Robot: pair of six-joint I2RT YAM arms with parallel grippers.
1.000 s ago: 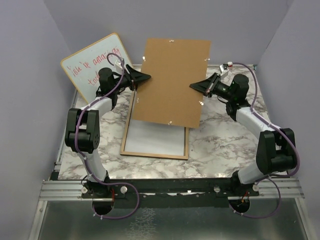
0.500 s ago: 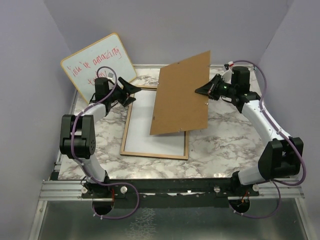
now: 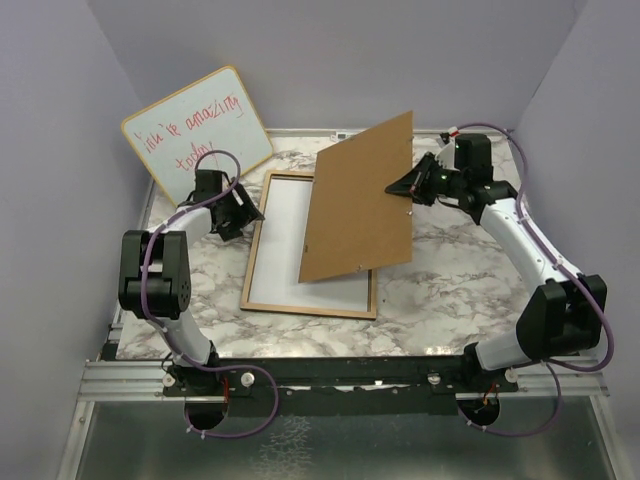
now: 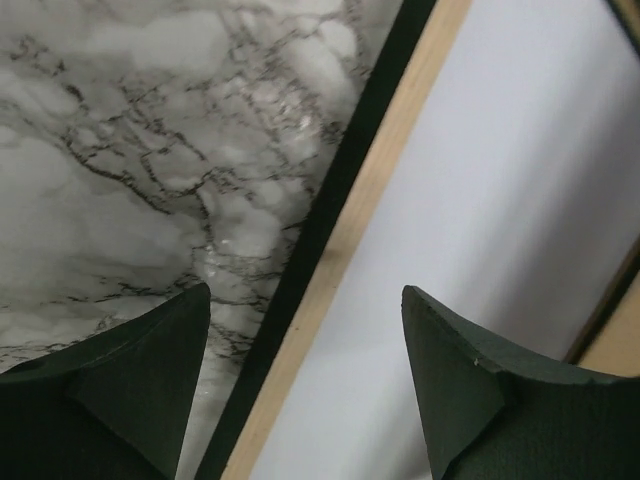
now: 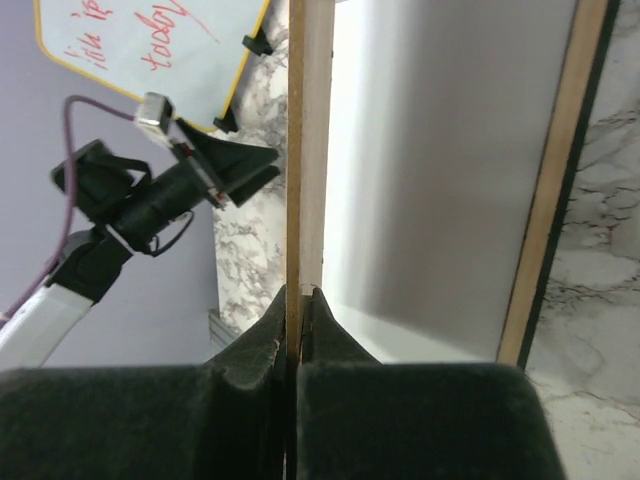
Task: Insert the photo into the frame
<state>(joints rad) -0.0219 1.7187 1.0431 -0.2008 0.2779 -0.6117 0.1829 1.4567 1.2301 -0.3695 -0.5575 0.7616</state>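
Here, the frame [image 3: 308, 310] lies wood face up mid-desk, nearer the left edge. A white sheet [image 3: 300, 250] fills it, possibly the photo face down; I cannot tell. My right gripper [image 3: 397, 187] pinches the board [image 3: 360, 205] by its edge, tilted over the frame. The left gripper [image 3: 240, 207] stands spread beside the left rail. I should lower the board squarely, corners aligned, without dragging the sheet.
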